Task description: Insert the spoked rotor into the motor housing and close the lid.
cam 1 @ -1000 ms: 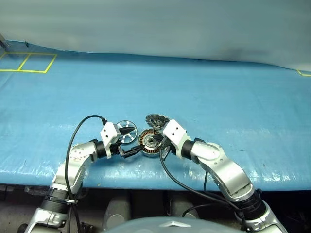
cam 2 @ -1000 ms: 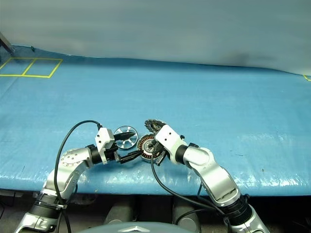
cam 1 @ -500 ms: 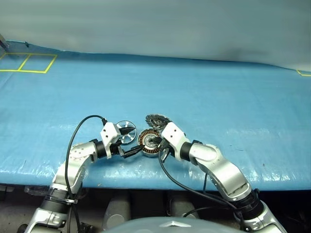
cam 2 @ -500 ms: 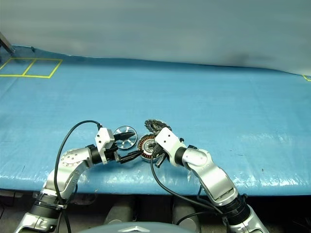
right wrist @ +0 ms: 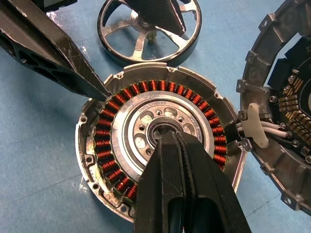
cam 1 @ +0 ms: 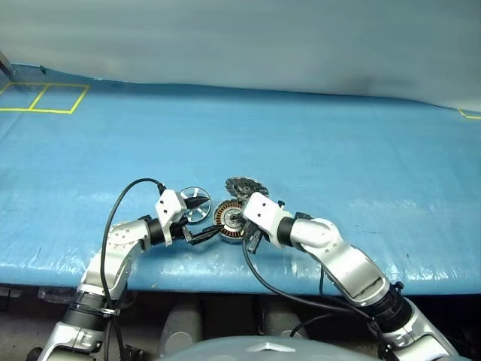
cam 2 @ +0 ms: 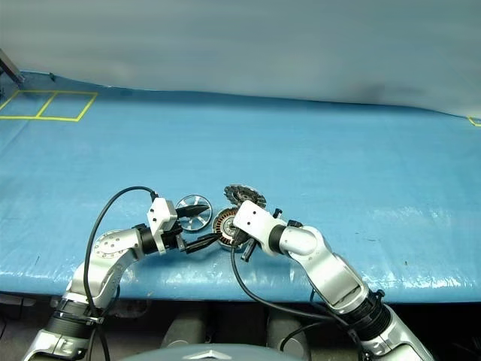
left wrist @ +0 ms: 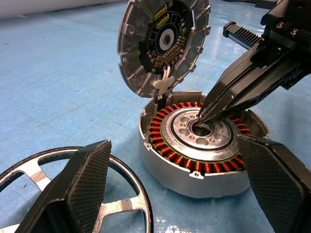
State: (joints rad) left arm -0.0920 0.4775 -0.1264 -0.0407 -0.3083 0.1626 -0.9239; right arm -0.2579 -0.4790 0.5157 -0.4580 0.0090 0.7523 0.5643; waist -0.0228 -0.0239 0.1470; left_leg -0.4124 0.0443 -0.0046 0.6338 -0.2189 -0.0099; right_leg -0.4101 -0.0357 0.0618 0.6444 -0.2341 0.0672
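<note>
R gripper (left wrist: 206,116), fingers pressed together, tip at center hole of motor housing (right wrist: 160,141) on blue mat (cam 1: 338,150), lid (left wrist: 163,43) hinged up behind it, spoked rotor (right wrist: 148,31) lying beside, L gripper (cam 1: 201,218) spread wide.

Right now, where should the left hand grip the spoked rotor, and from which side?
Probably the thin rim, from above. The spoked rotor lies flat on the blue mat beside the motor housing, so a side approach meets only mat. One finger could drop through a gap between spokes, the other outside the rim. The left hand is already open over it.
</note>
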